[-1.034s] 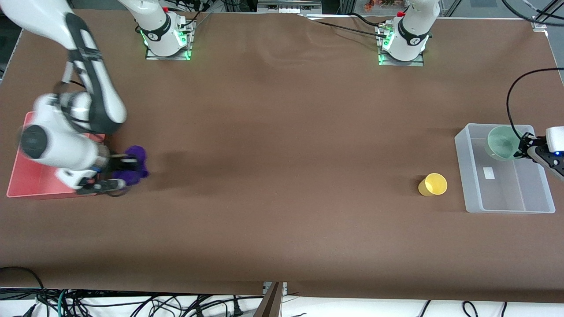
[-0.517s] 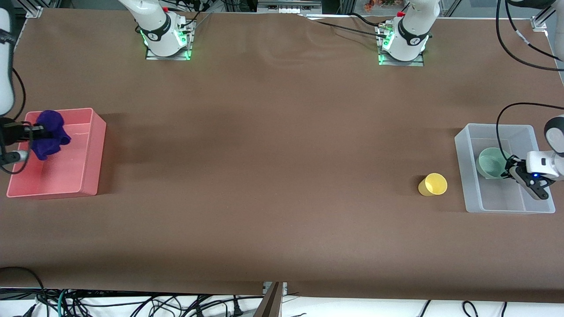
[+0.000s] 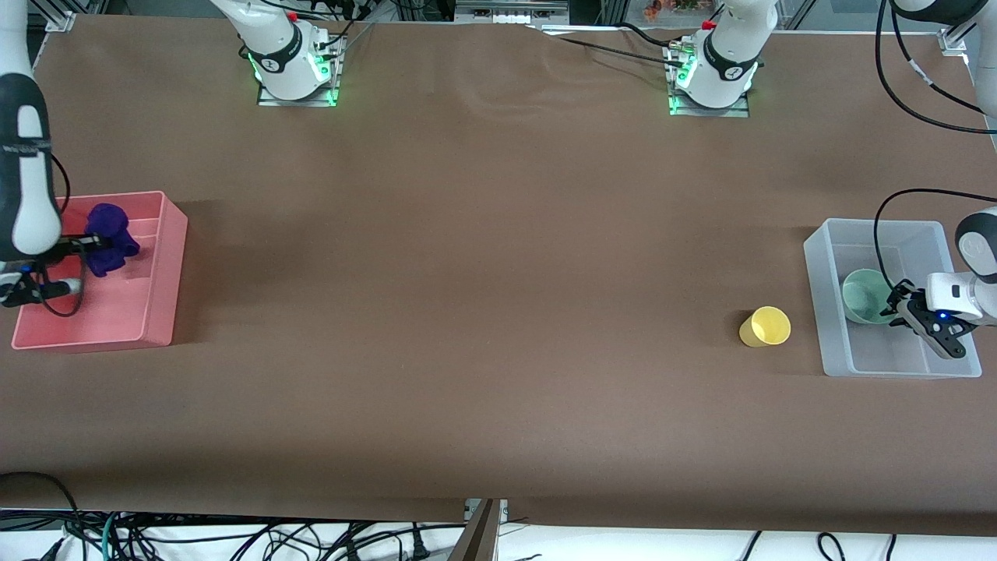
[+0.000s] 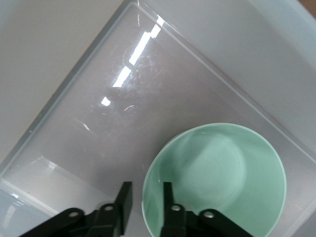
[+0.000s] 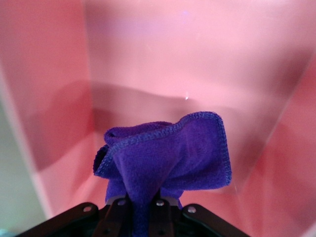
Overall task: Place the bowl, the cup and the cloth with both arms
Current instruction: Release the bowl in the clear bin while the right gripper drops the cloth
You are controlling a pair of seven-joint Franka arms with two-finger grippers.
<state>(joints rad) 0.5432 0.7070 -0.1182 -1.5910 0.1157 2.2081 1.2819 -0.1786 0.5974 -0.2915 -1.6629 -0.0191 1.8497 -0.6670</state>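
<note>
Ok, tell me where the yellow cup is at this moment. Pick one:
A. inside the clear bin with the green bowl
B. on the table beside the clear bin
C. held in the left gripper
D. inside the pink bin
B: the yellow cup stands on the brown table just outside the clear bin, while only the green bowl sits inside that bin.

The table (image 3: 483, 312) lay open between the pink bin (image 3: 175, 257) and clear bin (image 3: 818, 312); only the cup (image 3: 765, 326) stood near the clear bin.
</note>
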